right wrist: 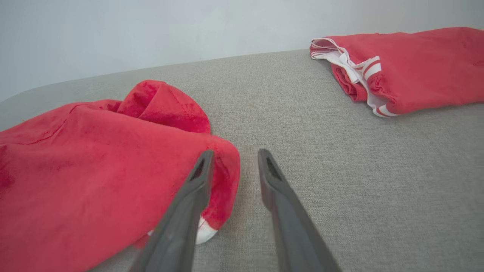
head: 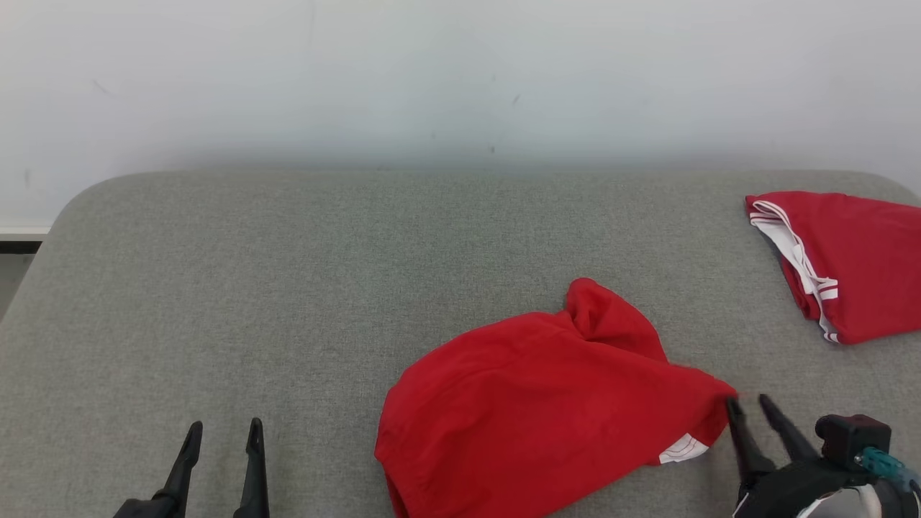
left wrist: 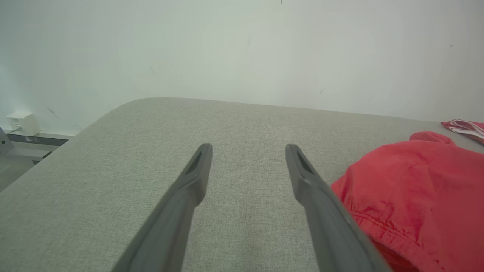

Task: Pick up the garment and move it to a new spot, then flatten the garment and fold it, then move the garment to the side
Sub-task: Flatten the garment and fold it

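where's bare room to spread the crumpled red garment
The widest bare stretch of the grey fabric surface lies left of the crumpled red garment, beyond the left gripper. A narrower gap separates it from the folded red white-trimmed garment. Crowded by the right gripper.

A grey fabric-covered table [head: 288, 302] with rounded corners meets a plain pale wall [head: 460, 72] at twelve o'clock. In the left wrist view, a small white box [left wrist: 20, 122] sits at nine o'clock.

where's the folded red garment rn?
Head view: the folded red garment lies far right on the grey table, apart from the crumpled red garment by the right gripper.
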Available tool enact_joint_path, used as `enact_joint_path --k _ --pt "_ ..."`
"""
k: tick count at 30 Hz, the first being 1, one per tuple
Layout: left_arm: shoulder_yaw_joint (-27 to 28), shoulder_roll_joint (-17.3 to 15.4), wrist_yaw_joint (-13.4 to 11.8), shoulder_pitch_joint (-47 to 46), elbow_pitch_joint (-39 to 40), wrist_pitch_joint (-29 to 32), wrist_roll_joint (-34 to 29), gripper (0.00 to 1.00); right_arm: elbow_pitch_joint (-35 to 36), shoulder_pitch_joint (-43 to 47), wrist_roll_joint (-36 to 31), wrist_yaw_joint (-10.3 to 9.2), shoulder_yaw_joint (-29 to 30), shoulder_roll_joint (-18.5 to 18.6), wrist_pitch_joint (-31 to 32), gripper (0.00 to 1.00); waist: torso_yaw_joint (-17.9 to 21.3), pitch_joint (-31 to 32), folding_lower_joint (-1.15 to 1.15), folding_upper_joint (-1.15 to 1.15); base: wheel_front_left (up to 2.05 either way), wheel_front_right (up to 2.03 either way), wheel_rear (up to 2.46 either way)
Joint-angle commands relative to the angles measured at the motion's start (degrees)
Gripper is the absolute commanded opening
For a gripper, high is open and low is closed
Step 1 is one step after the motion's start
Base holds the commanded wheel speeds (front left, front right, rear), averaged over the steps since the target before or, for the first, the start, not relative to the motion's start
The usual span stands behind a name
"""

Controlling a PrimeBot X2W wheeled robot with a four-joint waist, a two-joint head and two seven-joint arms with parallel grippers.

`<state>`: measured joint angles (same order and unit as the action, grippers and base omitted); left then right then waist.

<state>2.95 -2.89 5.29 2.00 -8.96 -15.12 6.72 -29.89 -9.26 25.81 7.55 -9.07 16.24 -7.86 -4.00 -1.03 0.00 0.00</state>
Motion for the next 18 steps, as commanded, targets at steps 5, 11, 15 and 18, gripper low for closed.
enact_joint_path --k 5,11,15,18 --pt "0.3 0.0 0.01 0.77 -0.11 -0.01 0.56 1.0 4.38 2.33 -1.9 -0.16 0.98 -0.75 -2.25 1.0 0.15 0.25 0.0 0.0 0.0 0.0 0.0" --pt "0.5 0.0 0.04 0.58 0.08 0.0 0.82 1.0 11.02 5.36 -5.42 -0.16 3.09 -3.19 -6.1 1.0 0.12 0.31 0.0 0.0 0.0 0.0 0.0" --pt "0.48 0.0 -0.09 0.7 0.32 0.0 0.96 1.0 15.43 7.69 -8.08 -0.16 3.92 -5.3 -7.04 1.0 0.21 0.15 0.0 0.0 0.0 0.0 0.0" --pt "0.27 0.0 -0.19 0.76 0.49 0.0 1.03 1.0 17.7 8.98 -9.52 -0.16 4.23 -6.5 -7.23 1.0 0.34 -0.1 0.0 0.0 0.0 0.0 0.0"
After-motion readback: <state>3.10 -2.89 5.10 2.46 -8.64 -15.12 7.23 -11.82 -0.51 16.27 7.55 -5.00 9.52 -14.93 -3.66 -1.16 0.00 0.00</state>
